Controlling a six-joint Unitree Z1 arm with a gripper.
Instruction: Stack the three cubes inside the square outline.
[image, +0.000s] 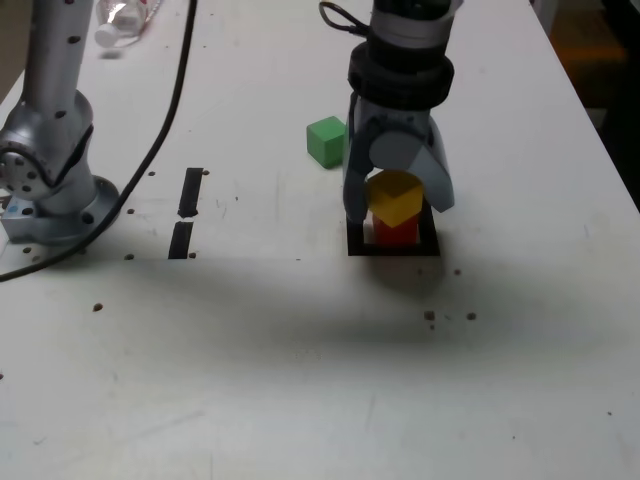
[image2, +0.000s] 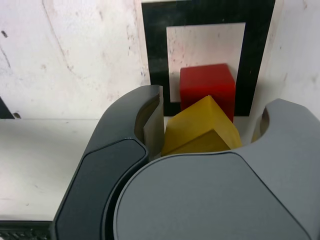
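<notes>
Yellow cube (image2: 202, 127), solid-coloured, sits tilted, edge up, between the open fingers of the end effector (image2: 207, 127); red cube (image2: 207, 85), glossy; green cube (image: 327, 142), matte.

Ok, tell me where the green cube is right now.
In the exterior view, the green cube sits on the white table, just to that view's left of the gripper, beyond the black square outline.

A pale, glossy tabletop (image: 300, 380) fills most of the exterior view, marked with small dark specks. Soft light and a broad shadow cross it. A clear plastic bottle (image: 122, 22) lies at upper left; a brownish-orange patch (image: 588, 72) shows at upper right.
</notes>
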